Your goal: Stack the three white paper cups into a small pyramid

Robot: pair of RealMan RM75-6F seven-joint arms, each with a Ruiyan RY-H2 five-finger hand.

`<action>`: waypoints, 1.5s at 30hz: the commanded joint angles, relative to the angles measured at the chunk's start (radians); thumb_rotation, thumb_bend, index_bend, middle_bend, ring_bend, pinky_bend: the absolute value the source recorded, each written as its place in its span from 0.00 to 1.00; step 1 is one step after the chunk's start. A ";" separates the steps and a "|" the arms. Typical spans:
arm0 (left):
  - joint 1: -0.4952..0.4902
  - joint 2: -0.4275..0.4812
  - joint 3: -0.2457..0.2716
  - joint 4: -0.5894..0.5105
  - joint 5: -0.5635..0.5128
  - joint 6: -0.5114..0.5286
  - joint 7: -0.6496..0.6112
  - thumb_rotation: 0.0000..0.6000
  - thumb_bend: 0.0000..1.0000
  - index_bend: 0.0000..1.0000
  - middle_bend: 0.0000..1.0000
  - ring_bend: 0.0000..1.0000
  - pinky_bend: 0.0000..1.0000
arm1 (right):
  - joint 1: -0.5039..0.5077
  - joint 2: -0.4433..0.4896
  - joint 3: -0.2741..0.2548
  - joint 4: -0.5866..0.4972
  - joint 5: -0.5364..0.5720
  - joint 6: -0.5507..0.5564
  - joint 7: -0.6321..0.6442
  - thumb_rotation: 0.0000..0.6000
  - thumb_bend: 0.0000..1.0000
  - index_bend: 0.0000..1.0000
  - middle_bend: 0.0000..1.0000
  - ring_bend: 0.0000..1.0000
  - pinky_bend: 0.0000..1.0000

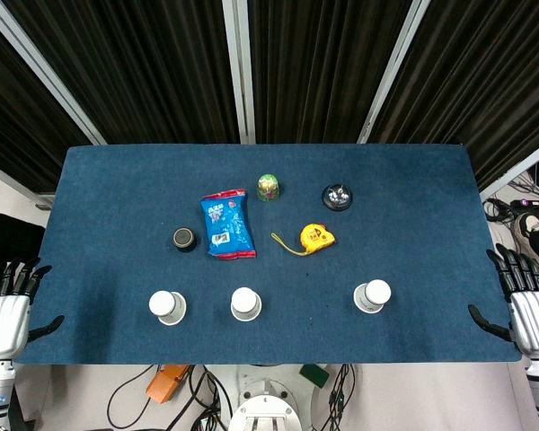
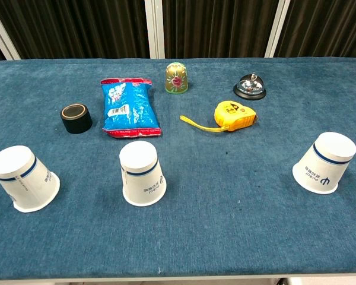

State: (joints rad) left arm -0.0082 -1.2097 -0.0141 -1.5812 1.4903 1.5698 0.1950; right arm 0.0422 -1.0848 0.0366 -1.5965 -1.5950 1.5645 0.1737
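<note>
Three white paper cups with blue bands stand upside down in a loose row along the near edge of the blue-covered counter [image 1: 99, 180], none touching another: the left cup [image 2: 24, 178], the middle cup [image 2: 142, 172] and, well apart from those two, the right cup [image 2: 325, 162]. So you have nothing stacked yet; as far as the pictures show, the whole pyramid is left to build, which by my reading means bringing two cups side by side as a base and setting the third on top across their upturned bottoms. Beyond the row lie things you can leave alone: a blue snack bag [image 2: 129, 107], a short black cylinder [image 2: 76, 118], a yellow tape measure [image 2: 232, 114], a small green dome-shaped trinket [image 2: 176, 78] and a black and silver desk bell [image 2: 250, 86]. Your left hand [image 1: 4, 314] hangs off the left edge of the counter, fingers pointing away from you and spread, thumb out towards the cloth, holding nothing. Your right hand [image 1: 530, 305] mirrors it off the right edge, likewise spread and empty. Neither is near a cup; the right cup sits closest to your right hand, the left cup closest to your left.
</note>
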 commanded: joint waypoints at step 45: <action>-0.327 -0.057 0.017 -0.195 -0.012 -0.480 0.071 1.00 0.17 0.29 0.13 0.03 0.00 | 0.026 0.067 0.025 -0.056 0.004 -0.017 -0.003 1.00 0.38 0.00 0.02 0.00 0.00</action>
State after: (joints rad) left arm -0.3330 -1.2646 0.0015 -1.7800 1.4809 1.0918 0.2701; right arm 0.0676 -1.0180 0.0619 -1.6516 -1.5912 1.5481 0.1709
